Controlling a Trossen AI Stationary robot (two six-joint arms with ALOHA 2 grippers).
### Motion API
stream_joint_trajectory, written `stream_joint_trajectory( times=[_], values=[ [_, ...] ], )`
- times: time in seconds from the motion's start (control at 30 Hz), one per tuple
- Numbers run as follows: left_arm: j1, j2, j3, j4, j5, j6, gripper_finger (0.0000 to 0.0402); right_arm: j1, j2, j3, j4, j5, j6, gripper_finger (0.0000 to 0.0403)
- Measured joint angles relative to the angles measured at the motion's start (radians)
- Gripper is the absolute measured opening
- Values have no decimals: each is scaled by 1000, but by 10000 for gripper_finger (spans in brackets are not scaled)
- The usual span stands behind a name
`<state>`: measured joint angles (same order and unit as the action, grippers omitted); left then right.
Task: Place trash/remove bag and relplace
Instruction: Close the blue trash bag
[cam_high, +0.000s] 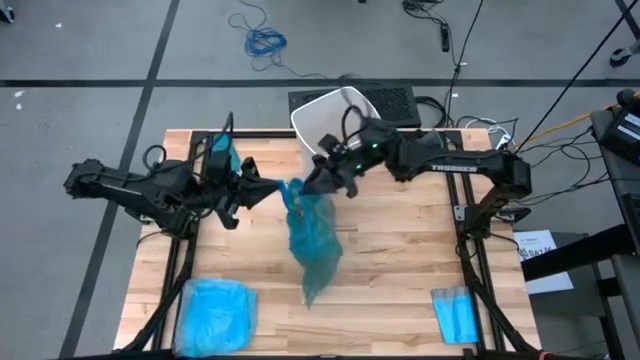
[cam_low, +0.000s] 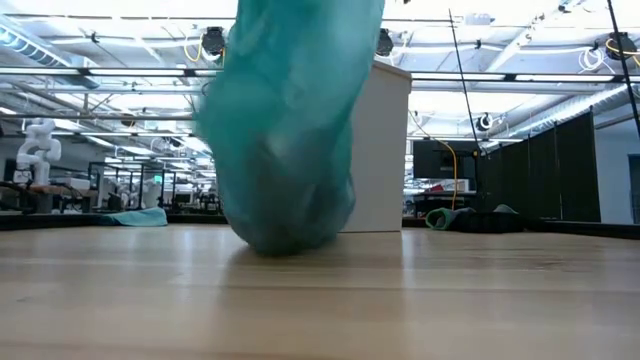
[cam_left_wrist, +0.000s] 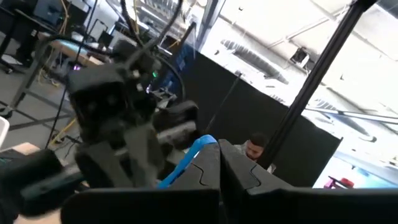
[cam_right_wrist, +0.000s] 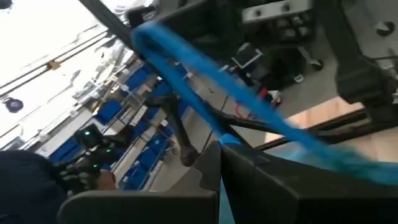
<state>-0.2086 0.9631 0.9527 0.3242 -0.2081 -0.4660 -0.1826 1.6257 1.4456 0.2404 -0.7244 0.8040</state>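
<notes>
A big hall with ceiling trusses and strip lights stretches behind my wooden tabletop, which stands on a grey floor where a loose blue cable lies. At the tabletop's far edge stands a white bin, seen in the low view as a pale block behind the hanging plastic.

The bag, teal-green and crinkly, hangs over the middle of the tabletop. Its top is gathered into a narrow neck between my two tools, and its full lower part bulges down toward the near edge; in the low view its rounded bottom hangs just above the wood. What is inside it I cannot tell.

My left tool reaches in from the left side, its fingers pressed together on the bag's neck; in my left wrist view a blue strip runs out from between them. My right tool comes in from the far right, just beside the bin, clenched on the same neck; my right wrist view shows the strip stretched taut from its closed fingertips.

A paler sky-blue plastic bag lies crumpled at the near left corner. A small flat folded blue sheet lies at the near right corner. Both are well apart from the hanging bag.
</notes>
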Motion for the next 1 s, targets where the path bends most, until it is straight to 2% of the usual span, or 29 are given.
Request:
stream_joint_trajectory(
  times=[0.13,0.3,0.4,0.5,0.63,0.83,1.0],
  values=[
    [1,4,0,3,0,0,0,2,-19,0,73,-29,6,19],
    [1,4,0,6,0,0,0,1,24,-46,231,-70,141,84],
    [7,4,0,6,-1,0,0,1,64,-47,394,-74,253,120],
    [8,3,0,7,0,0,0,1,134,-48,621,-78,401,140],
    [8,3,0,7,0,0,0,1,200,-50,844,-94,585,135],
    [8,3,0,-10,0,0,0,-21,222,-50,980,-59,658,111],
    [20,11,0,-36,0,-26,0,-41,201,-40,941,-58,652,98]
  ],
)
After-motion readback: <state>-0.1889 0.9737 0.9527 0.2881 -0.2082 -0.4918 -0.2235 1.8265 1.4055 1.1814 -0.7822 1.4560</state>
